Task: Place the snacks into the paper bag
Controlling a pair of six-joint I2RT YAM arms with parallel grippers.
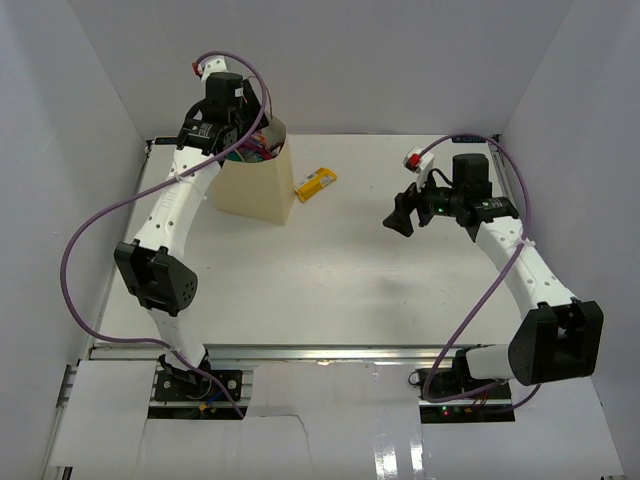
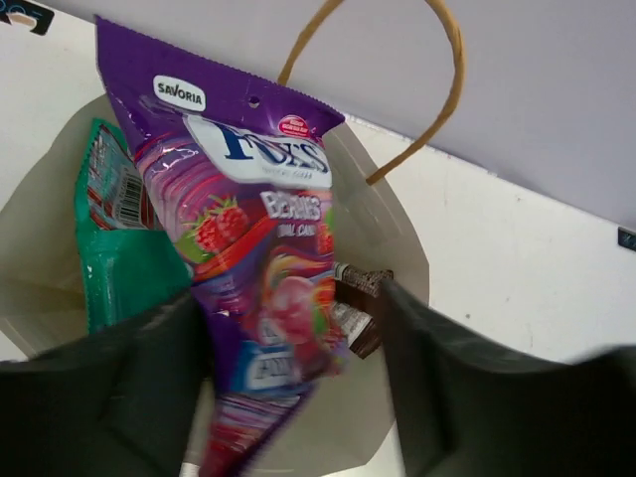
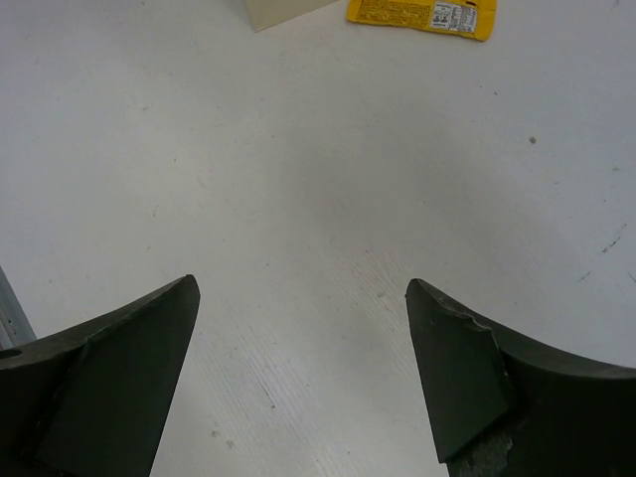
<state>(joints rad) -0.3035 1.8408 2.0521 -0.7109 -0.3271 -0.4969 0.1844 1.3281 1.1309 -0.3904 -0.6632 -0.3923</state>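
The paper bag [image 1: 262, 190] stands upright at the back left of the table. My left gripper [image 1: 243, 140] hangs over its mouth. In the left wrist view the left gripper [image 2: 290, 298] is open, and the purple candy pack [image 2: 248, 219] stands loose between the wide-apart fingers, leaning by the left one, its lower end blurred inside the bag [image 2: 397, 238]. A teal-green packet [image 2: 119, 258] and a dark brown packet [image 2: 358, 308] lie in the bag. The small yellow bar [image 1: 315, 183] lies on the table right of the bag. My right gripper [image 1: 400, 217] is open and empty over the table, and the yellow bar [image 3: 422, 14] lies far ahead of the gripper [image 3: 303, 288].
White walls enclose the table on the left, back and right. The bag's brown loop handle [image 2: 437, 60] arcs above its far rim. A corner of the bag's base [image 3: 283, 10] shows at the top of the right wrist view. The other packets are hidden.
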